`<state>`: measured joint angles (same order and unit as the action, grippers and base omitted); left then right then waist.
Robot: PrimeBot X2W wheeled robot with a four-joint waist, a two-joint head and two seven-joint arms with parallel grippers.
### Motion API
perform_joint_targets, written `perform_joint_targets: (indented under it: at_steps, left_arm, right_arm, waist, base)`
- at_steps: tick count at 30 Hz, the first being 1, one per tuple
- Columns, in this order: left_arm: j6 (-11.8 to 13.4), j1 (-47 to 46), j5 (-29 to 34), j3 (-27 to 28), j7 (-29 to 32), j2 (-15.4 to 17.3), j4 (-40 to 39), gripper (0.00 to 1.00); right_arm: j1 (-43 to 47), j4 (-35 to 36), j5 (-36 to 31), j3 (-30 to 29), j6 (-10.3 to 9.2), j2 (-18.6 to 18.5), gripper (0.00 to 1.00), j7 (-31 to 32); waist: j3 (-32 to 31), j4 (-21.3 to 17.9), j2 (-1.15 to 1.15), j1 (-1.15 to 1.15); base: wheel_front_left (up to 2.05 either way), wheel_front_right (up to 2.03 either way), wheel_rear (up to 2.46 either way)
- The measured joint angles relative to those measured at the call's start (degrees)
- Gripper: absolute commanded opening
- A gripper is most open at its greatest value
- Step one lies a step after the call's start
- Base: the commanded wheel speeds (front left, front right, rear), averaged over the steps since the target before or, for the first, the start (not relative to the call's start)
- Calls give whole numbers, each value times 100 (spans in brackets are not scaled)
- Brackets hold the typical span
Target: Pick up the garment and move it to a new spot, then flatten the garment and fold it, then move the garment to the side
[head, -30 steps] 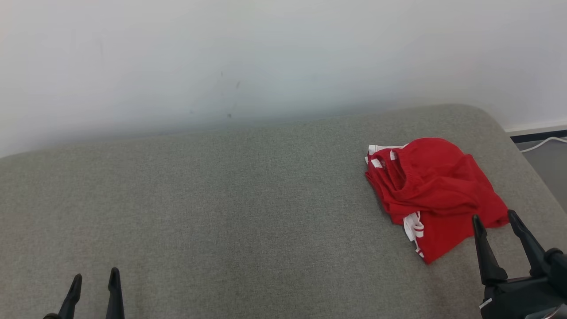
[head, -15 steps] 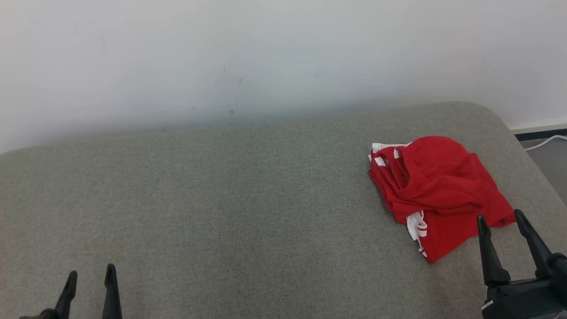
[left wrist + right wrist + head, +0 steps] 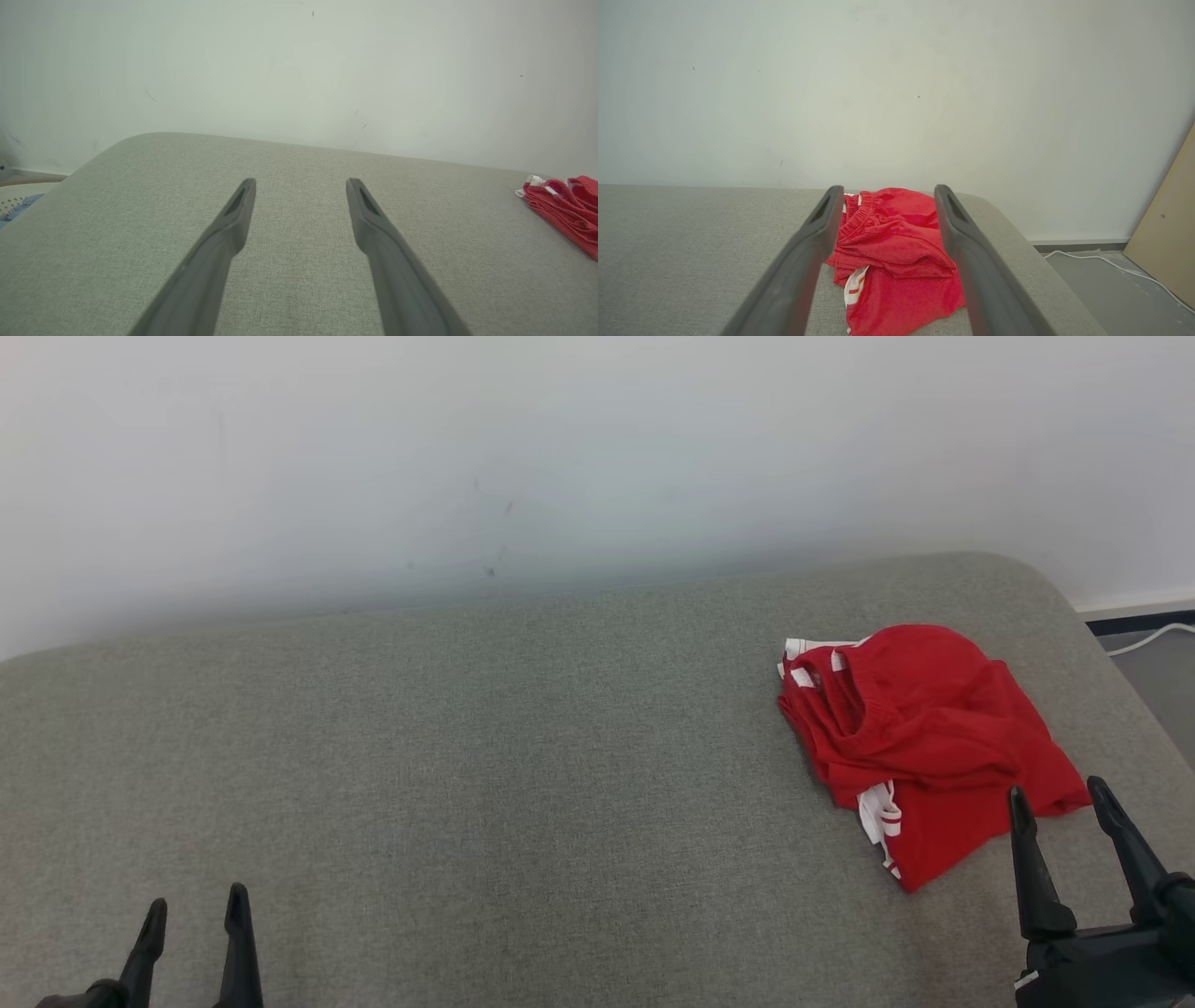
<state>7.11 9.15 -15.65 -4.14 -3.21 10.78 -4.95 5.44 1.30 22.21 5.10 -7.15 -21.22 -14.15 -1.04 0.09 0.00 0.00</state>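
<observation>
The garment (image 3: pixel 920 737) is a pair of red shorts with white trim, lying crumpled on the right part of the grey cushion (image 3: pixel 523 756). My right gripper (image 3: pixel 1058 793) hangs open just in front of its near edge, touching nothing. In the right wrist view the garment (image 3: pixel 892 252) lies ahead between my spread fingers (image 3: pixel 817 242). My left gripper (image 3: pixel 194 901) stands open at the lower left, far from the cloth. The left wrist view has the garment (image 3: pixel 565 205) at its right edge and the left gripper (image 3: pixel 301 184) over bare cushion.
A pale wall (image 3: pixel 560 457) rises right behind the cushion. Past the cushion's right end lie grey floor and a white cable (image 3: pixel 1148 637). A tan board (image 3: pixel 1167 233) leans at the right of the right wrist view. Wide bare cushion lies left of the garment.
The head camera has shifted slightly, so the whole picture slid a little. Both grippers stay open in nearly the same places. The garment has not moved.
</observation>
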Motion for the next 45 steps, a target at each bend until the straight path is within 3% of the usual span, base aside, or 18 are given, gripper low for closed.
perform_joint_targets:
  at_steps: [5, 6, 16, 45]
  left_arm:
    - [0, 0, 3, 42, 46, -29, -29, 100]
    - [0, 1, 1, 44, 68, -27, -35, 0]
    - [-47, 31, -159, 11, 125, -187, 320, 0]
    - [-419, -302, -2579, 318, 424, -378, 866, 0]
  right_arm:
    - [25, 49, -93, -62, 0, 32, 100, 10]
    - [27, 60, -112, -68, 0, 36, 0, 11]
    - [163, -263, 82, -31, 60, 332, 0, 111]
    - [-160, -731, 2284, -431, 466, 820, 0, 767]
  waist:
    - [-14, 14, 0, 0]
    - [-16, 16, 0, 0]
    - [-9, 16, 0, 0]
    - [33, 8, 0, 1]
  base:
    - [0, 0, 0]
    - [0, 0, 0]
    - [0, 0, 0]
    - [0, 0, 0]
